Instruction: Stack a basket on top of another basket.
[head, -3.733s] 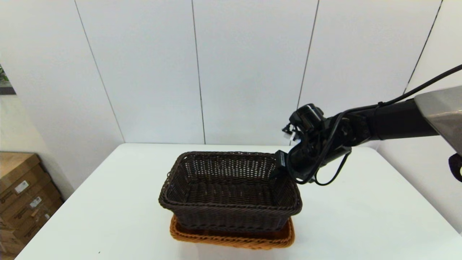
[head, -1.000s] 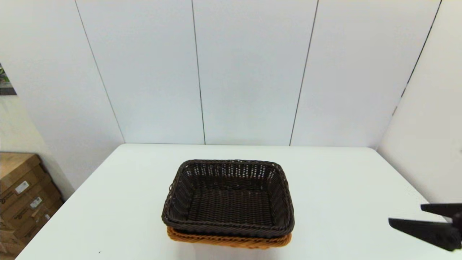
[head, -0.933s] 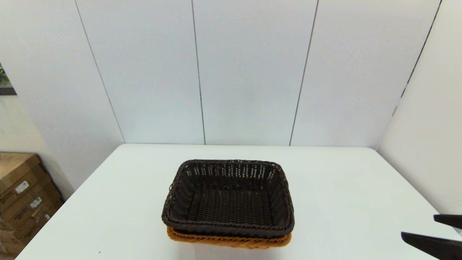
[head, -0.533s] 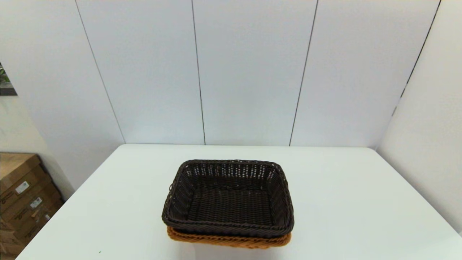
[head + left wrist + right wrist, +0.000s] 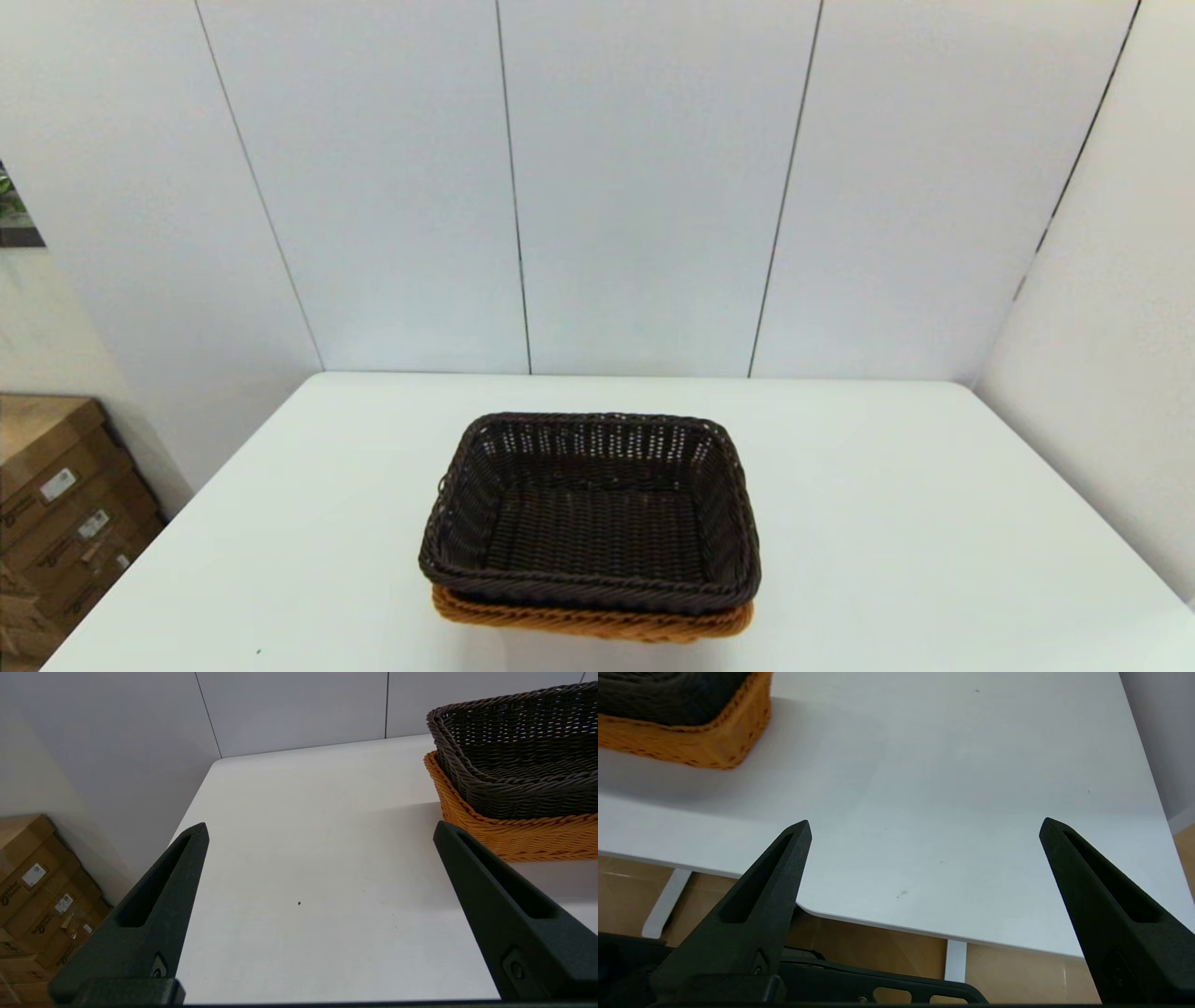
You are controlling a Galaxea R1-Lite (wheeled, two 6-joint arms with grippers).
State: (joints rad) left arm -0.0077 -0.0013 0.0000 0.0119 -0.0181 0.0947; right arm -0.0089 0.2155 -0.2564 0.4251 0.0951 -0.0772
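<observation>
Dark basket (image 5: 590, 523) nested in orange basket (image 5: 597, 623)

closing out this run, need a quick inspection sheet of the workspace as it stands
surface: white table, a few tiny dark specks.
job's things: dark brown basket nested in the orange-tan basket, its rim well above the orange one.
clutter: nothing seen.
grippers: left gripper open, over the table beside the baskets; right gripper open, above the table's near edge; both out of the head view.
cables: nothing seen.
surroundings: pale panelled wall; cardboard boxes on the left.
</observation>
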